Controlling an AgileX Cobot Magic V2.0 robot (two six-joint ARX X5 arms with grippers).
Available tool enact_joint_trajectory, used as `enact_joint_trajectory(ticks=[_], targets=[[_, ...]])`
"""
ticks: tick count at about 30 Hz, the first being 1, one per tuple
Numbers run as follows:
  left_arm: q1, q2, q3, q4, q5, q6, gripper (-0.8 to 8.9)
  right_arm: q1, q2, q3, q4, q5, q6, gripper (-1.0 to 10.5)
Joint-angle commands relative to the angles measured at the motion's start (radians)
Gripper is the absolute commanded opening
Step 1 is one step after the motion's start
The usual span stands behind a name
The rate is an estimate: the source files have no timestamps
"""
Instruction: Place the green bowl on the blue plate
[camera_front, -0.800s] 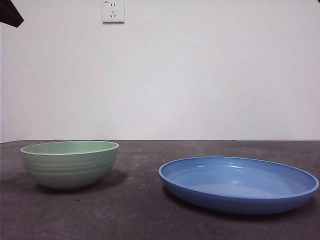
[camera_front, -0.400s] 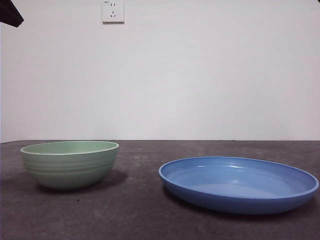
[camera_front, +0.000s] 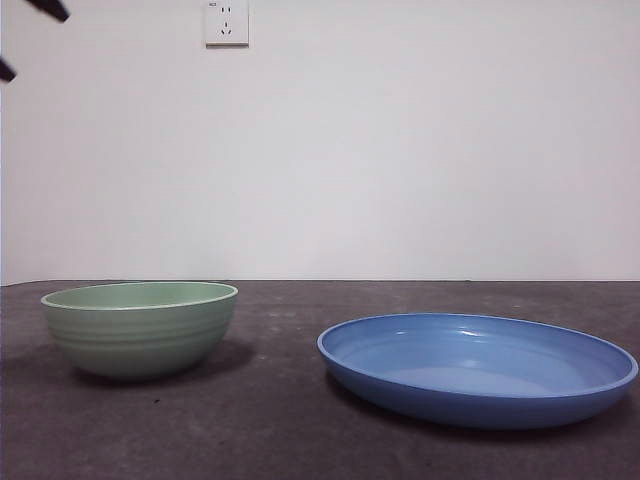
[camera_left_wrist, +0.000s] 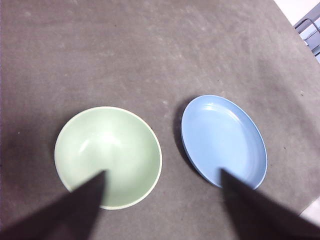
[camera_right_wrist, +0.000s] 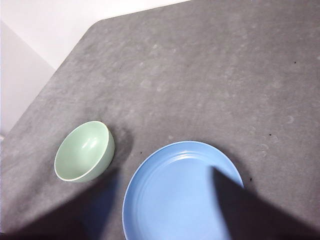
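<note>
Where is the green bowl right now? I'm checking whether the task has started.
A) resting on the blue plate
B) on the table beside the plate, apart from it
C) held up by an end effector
B: the green bowl sits on the table, a gap of bare tabletop separating it from the blue plate.

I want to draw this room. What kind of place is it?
Probably a plain indoor test room, not a kitchen. A dark grey table stands by a bare white wall with one socket. Only a green bowl and a blue plate sit there.
</note>
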Motion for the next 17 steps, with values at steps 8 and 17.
enact_joint_trajectory(ticks=[8,17], targets=[[-0.002,0.009,0.017,0.005,0.007,0.039,6.02,0.002,0.006,0.019,-0.006,-0.002,-0.007,6.0],[-0.002,0.106,0.016,0.001,-0.069,0.043,5.93,0.002,0.006,0.019,-0.013,-0.002,-0.007,6.0]])
